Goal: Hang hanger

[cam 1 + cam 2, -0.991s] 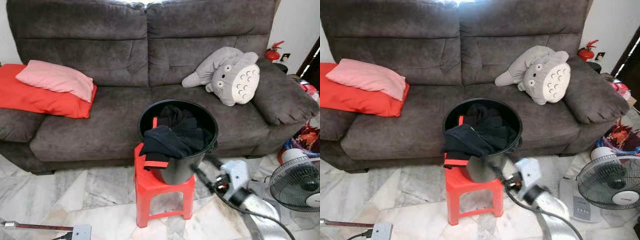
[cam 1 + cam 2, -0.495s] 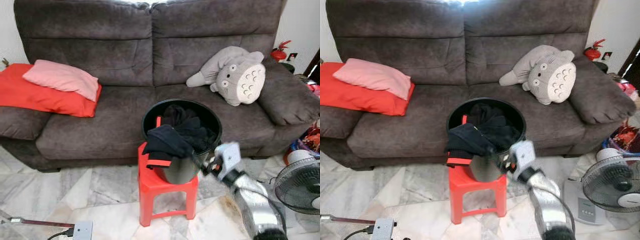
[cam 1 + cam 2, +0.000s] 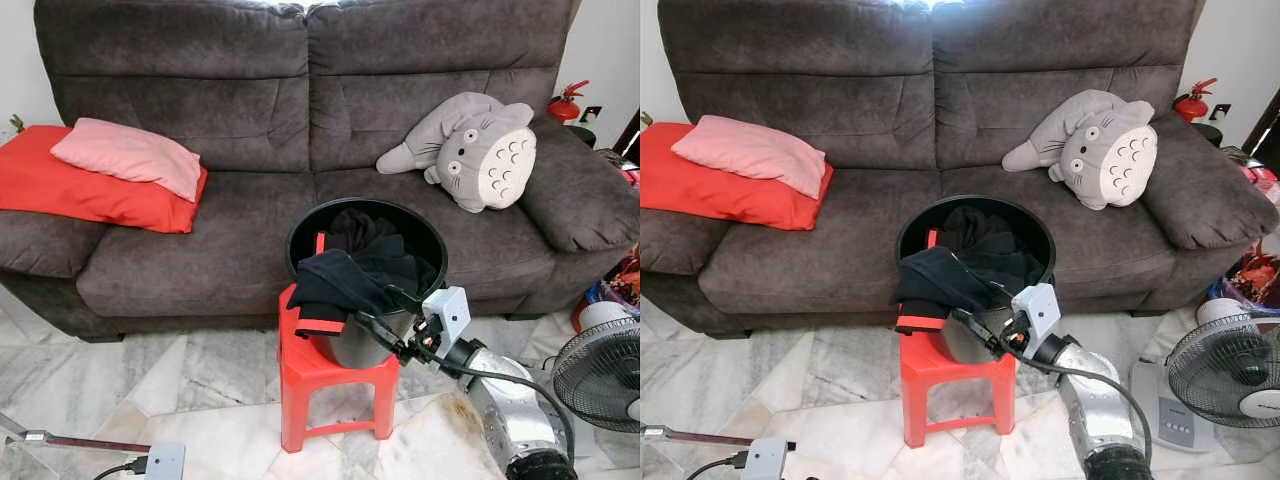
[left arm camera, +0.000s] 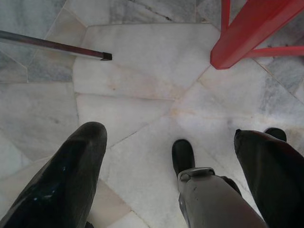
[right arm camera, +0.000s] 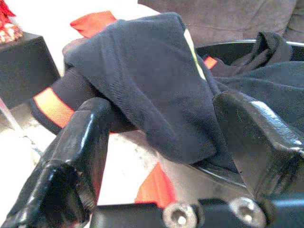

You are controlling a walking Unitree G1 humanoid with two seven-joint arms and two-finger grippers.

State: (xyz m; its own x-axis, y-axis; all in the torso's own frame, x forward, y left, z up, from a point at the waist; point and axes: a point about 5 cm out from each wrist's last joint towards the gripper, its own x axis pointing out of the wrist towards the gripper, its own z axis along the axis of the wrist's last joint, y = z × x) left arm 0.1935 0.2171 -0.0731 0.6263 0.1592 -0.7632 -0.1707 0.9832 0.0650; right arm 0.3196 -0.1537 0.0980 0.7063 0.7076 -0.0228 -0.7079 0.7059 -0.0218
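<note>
A black bucket [image 3: 432, 268] stands on a red plastic stool [image 3: 300, 368] in front of the sofa. Black clothing with red-orange trim [image 3: 335, 283] fills it and hangs over the near rim. A narrow red piece [image 3: 320, 243] sticks up inside; I cannot tell what it is. My right gripper [image 3: 375, 307] is at the bucket's near rim, open, one finger on each side of the hanging black fold [image 5: 142, 76] without closing on it. My left gripper [image 4: 168, 135] hangs open over the marble floor beside a stool leg [image 4: 247, 33].
A dark grey sofa [image 3: 200, 90] behind holds a red cushion [image 3: 60, 190], a pink pillow [image 3: 125, 155] and a grey plush toy [image 3: 475, 150]. A standing fan [image 3: 600, 375] is at the right. A metal rod [image 4: 52, 45] lies on the floor at the left.
My right arm has moved a short way to the bucket rim, its fingers now astride the hanging cloth. The camera has shifted slightly.
</note>
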